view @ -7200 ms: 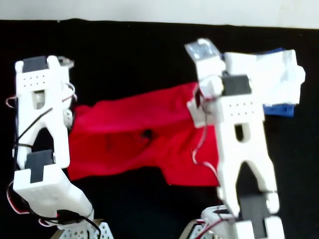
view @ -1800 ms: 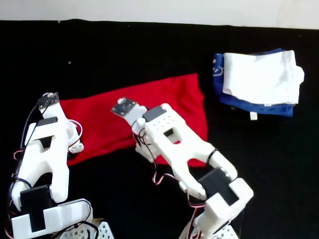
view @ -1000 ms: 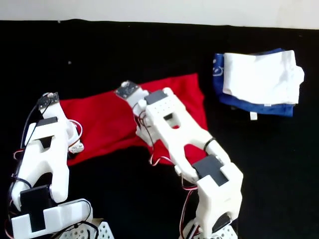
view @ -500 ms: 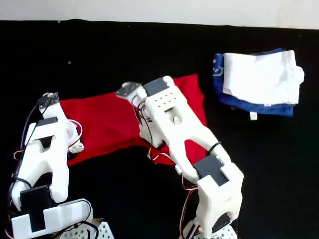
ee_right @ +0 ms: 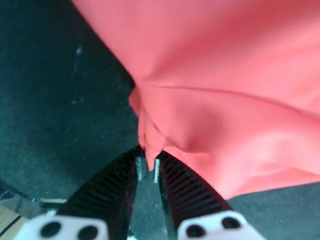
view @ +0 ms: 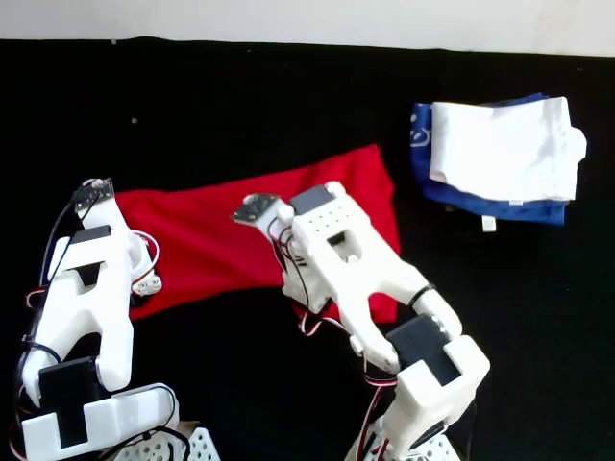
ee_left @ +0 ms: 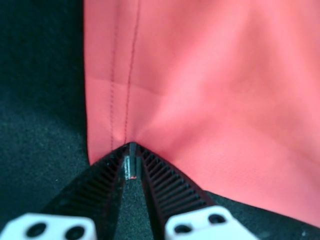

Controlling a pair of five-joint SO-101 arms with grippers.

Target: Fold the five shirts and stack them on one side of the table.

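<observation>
Since half a second ago the right arm point(view: 356, 259) has drawn back toward the bottom of the frame, while the left arm point(view: 86, 288) has kept still. At its tip the right gripper point(ee_right: 148, 159) is clamped on a bunched fold of the red shirt point(view: 202, 235). The left gripper point(ee_left: 131, 152) is clamped on the shirt's stitched hem. The red shirt lies spread across the middle of the black worktop point(view: 240, 106). At upper right, well apart, a white shirt point(view: 500, 144) sits on a blue shirt point(view: 533, 213).
</observation>
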